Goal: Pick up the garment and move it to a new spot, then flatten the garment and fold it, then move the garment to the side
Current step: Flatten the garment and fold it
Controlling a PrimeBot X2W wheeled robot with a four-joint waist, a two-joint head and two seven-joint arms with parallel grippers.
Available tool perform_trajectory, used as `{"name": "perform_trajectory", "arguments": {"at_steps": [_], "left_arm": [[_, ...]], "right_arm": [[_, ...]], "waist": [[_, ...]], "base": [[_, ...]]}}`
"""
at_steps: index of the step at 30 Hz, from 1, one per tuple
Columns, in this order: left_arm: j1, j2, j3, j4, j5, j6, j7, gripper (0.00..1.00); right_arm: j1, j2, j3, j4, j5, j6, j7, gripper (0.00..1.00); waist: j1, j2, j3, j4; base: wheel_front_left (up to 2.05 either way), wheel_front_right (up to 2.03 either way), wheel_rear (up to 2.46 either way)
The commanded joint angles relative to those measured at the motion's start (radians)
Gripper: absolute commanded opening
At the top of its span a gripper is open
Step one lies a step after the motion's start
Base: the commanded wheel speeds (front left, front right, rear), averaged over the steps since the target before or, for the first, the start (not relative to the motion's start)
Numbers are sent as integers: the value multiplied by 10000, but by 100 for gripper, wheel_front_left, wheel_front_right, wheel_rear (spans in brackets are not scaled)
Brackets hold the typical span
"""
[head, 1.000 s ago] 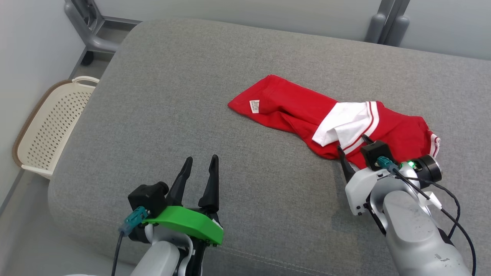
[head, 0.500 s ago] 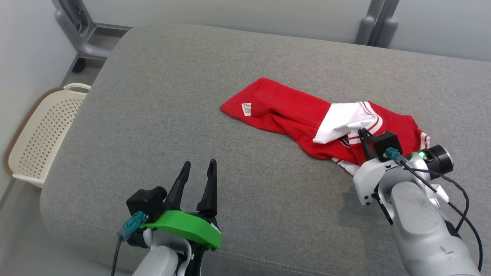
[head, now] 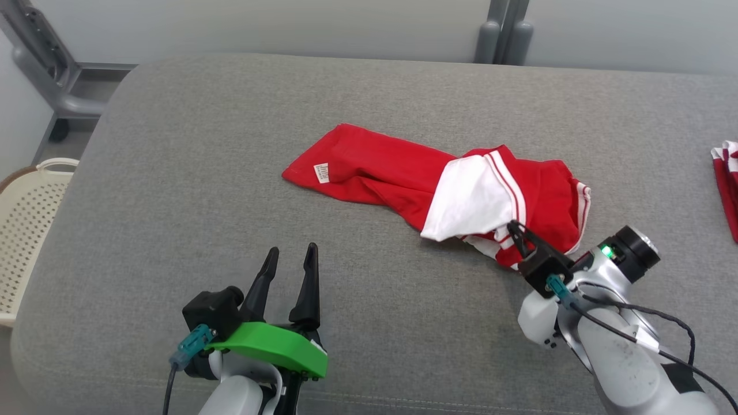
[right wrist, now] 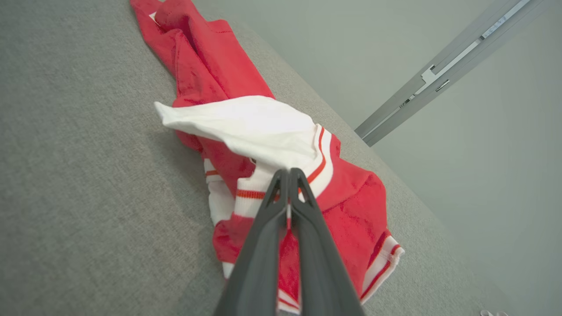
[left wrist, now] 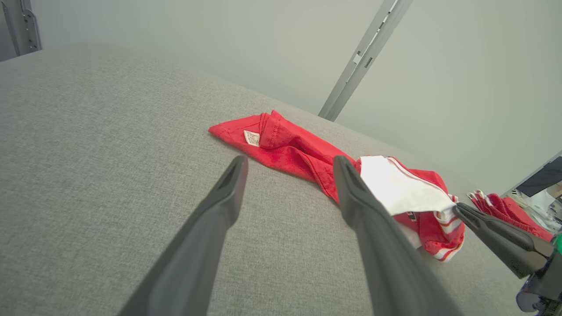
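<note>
Left gripper (head: 292, 249), near left: jaws wide open, nothing in them, hanging over bare cushion (head: 173, 173) well short of the garment. In the left wrist view (left wrist: 290, 160) both fingers (left wrist: 219, 206) point toward the garment.

Right gripper (head: 515, 229), near right: jaws fully closed, pinching the white-and-red striped trim at the garment's near-right edge. The right wrist view (right wrist: 287, 172) shows the tips together on the trim, just below the white panel.

Garment (head: 375, 173): red, with a white panel and striped cuffs. It lies crumpled mid-cushion, long axis running left to right, and its right end is bunched at the pinch.

Tag (head: 321, 172): small and white, near the garment's left end and facing up. It is printed, but too small to read. No other writing can be read.

Basket (head: 23, 230): cream, perforated, off the cushion's left side.

Second cloth (head: 727, 184): red and white, at the right edge, well apart from the garment.

Grey posts (head: 501, 29) stand behind the far edge.
</note>
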Motion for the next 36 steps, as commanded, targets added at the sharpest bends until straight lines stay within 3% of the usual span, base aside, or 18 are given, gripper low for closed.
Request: {"name": "perform_trajectory", "arguments": {"at_steps": [1,10,18,25,32,33,35,36], "left_arm": [[121,74,43,-72,96,62,-30,100],[153,117,196,-207,134,89,-29,100],[-9,104,210,-193,137,42,-29,100],[-168,83,212,-32,68,-21,-29,100],[-233,155,352,58,14,-7,-29,100],[-234,155,363,83,16,1,-29,100],[-266,160,385,191,-27,-11,-29,100],[-291,176,401,229,-31,-8,-29,100]], "right_arm": [[334,-216,296,-239,275,-14,-40,0],[1749,-1710,1975,-1899,1971,-15,719,0],[1951,-2940,2405,-2646,2924,-15,1588,0],[1544,-3563,2789,-2110,3628,-15,1783,0],[932,-3448,2792,-1149,3952,-15,1371,0],[859,-3379,2813,-1008,4018,-15,1290,4],[658,-3312,2935,-600,4033,-15,1053,82],[604,-3282,2934,-497,4069,-15,950,100]], "waist": [[0,-1,-22,-382],[0,-1,38,-1231],[0,-1,174,-1512],[0,-1,323,-1457],[0,-1,441,-1523],[0,-1,453,-1553],[0,-1,486,-1648],[0,-1,495,-1691]], "base": [[0,0,0],[0,0,0],[0,0,0],[0,0,0],[0,0,0],[0,0,0],[0,0,0],[0,0,0]]}}
